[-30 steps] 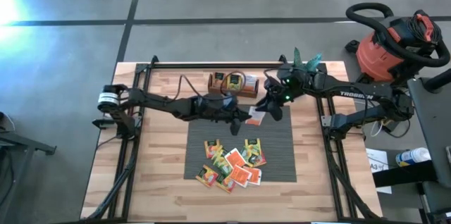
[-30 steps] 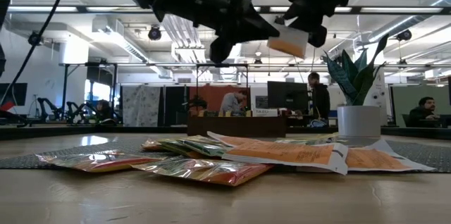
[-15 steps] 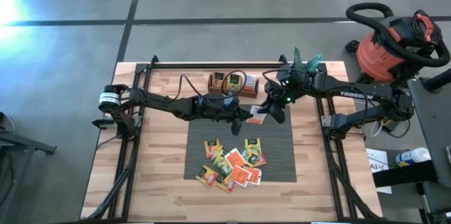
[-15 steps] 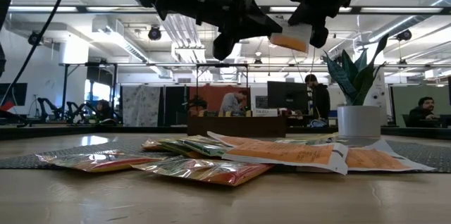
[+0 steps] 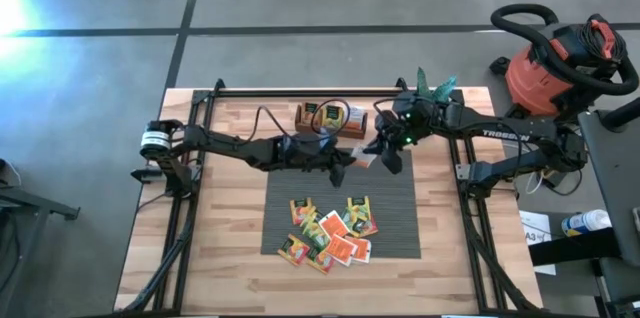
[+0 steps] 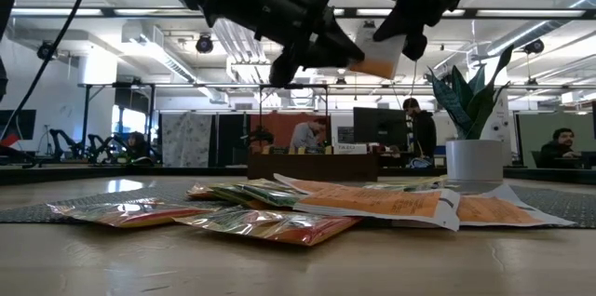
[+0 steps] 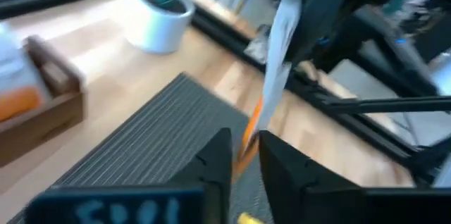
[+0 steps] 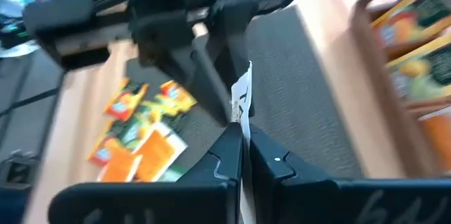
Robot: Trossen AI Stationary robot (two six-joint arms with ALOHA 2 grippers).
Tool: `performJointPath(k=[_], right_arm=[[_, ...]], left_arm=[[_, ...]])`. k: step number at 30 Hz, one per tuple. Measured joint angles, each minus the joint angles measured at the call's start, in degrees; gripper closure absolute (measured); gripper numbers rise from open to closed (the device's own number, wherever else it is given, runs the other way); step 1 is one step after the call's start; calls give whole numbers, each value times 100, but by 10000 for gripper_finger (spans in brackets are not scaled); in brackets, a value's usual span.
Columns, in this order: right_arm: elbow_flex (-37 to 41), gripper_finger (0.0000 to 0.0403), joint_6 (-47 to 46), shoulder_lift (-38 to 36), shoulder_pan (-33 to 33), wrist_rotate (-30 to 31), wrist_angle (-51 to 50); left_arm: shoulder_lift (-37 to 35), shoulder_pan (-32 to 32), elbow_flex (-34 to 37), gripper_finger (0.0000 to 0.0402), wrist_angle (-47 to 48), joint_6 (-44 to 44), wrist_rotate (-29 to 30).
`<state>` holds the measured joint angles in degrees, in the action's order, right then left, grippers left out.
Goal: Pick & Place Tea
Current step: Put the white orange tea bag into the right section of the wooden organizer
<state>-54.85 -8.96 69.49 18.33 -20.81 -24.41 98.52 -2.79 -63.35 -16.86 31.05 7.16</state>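
High view shows the right gripper [image 5: 377,154] newly clamped on the sachet [image 5: 365,160] as the left gripper [image 5: 347,160] parts narrowly: handover done.

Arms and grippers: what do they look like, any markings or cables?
Both arms are dark, slim and jointed. The right arm carries white TROSSEN lettering and green lights near its wrist. The left arm has a black cable looping over it and a white-banded base. Each gripper's fingers are flat, black and angular.
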Motion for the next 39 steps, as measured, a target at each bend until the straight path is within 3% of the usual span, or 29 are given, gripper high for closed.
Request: performJointPath(k=[7,23,39], right_arm=[[0,394,563,195,324,478,262],[-1145,394,2227,2115,1397,503,-472],[-1526,394,2916,2919,1897,490,-533]], left_arm=[[-80,39,7,283,751,344,494],[-333,115,87,282,1048,707,660],[-333,455,92,282,1066,941,1164]])
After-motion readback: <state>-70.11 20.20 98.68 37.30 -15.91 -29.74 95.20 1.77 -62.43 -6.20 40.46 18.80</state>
